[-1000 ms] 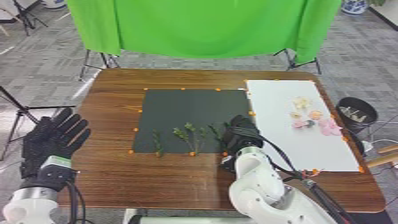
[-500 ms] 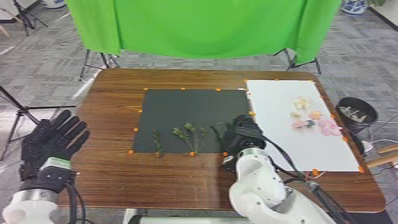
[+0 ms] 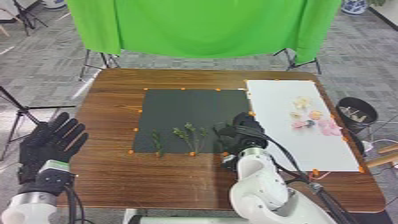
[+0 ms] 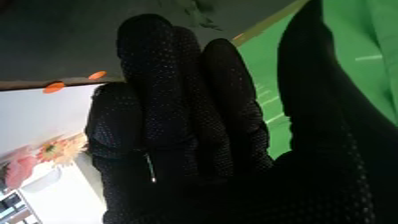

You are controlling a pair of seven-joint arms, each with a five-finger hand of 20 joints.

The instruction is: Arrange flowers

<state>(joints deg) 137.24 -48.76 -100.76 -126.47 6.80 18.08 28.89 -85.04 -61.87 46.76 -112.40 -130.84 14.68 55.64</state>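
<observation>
Flowers on white sheet; green sprigs on dark sheet

Flowers: one loose cluster, laid on the right part of the white sheet. Cream bloom at the far end; peach bloom in the middle; pink bloom nearer the robot, by the sheet's right edge.

Green sprigs: on the near part of the dark sheet. One slender sprig to the left; a branching group to its right, stems pointing toward the robot.

Right hand: black fabric glove, at the near right part of the dark sheet, beside the join with the white sheet. In the right wrist view, fingers extended and close together, thumb set apart. A sprig pokes out from under the glove's left edge.

Left hand: black fabric glove, at the table's left side, well apart from both sheets; fingers straight and spread.

Table: brown wood. The two sheets lie side by side, dark at left, white at right, with orange markers along their edges.

Surroundings: green cloth hung beyond the far edge; dark bin with contents, beside the right edge.
</observation>
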